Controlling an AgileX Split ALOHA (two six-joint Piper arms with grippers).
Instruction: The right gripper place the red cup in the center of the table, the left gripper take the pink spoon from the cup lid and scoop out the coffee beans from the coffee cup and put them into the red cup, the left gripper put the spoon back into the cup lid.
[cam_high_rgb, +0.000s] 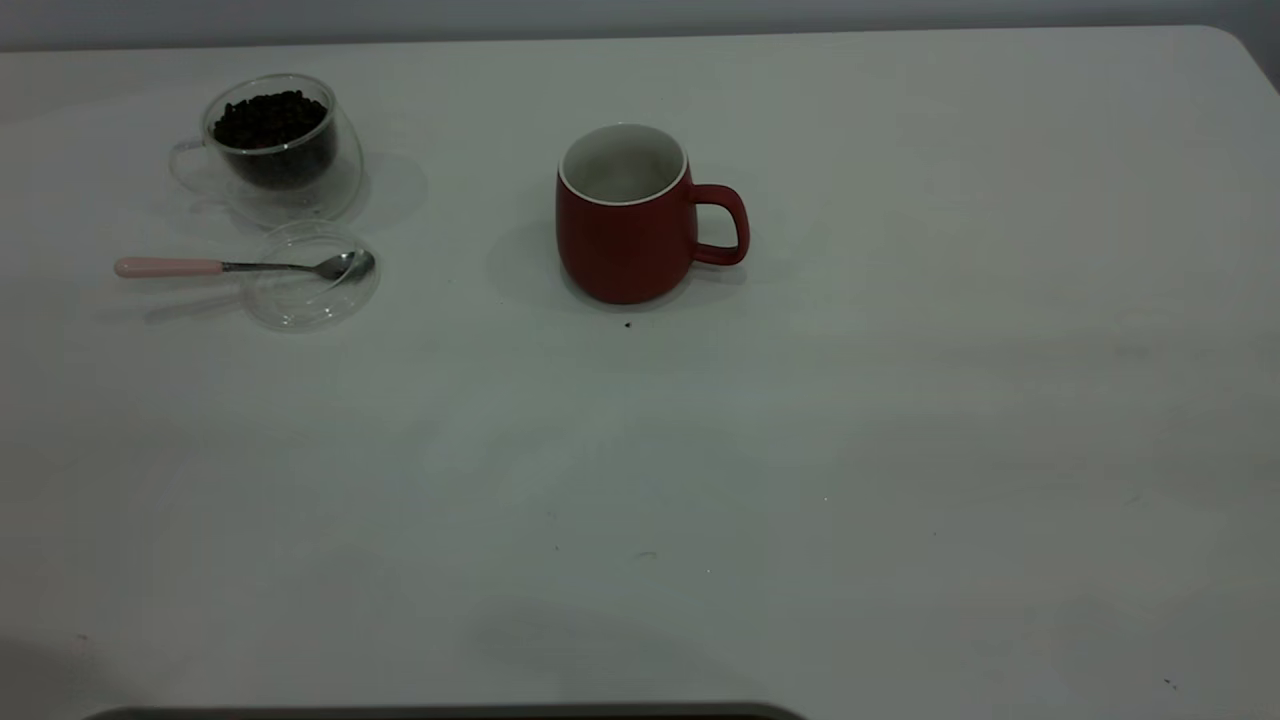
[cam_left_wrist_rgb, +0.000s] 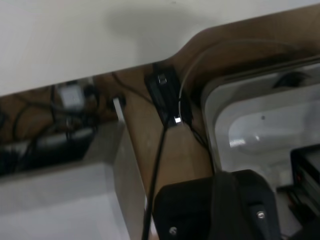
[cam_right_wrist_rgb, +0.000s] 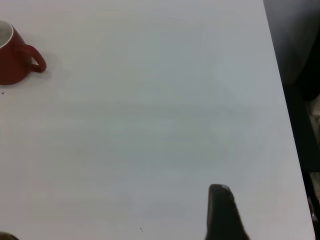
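Red ceramic mug (cam_high_rgb: 625, 235): one, upright, mid-table; one clear glass cup (cam_high_rgb: 280, 150) of beans (cam_high_rgb: 268, 120); one pink-handled spoon (cam_high_rgb: 240, 266) across one transparent lid (cam_high_rgb: 310, 295); both grippers empty, whether either is open or closed cannot be determined.

red cup (cam_high_rgb: 625, 245): one, upright
coffee cup (cam_high_rgb: 275, 150): one (clear glass)
coffee beans (cam_high_rgb: 270, 120): one heap, too many to count
pink spoon (cam_high_rgb: 240, 266): one
cup lid (cam_high_rgb: 312, 277): one
counter (cam_high_rgb: 800, 450): one
stray dark speck near the red cup (cam_high_rgb: 628, 324): one
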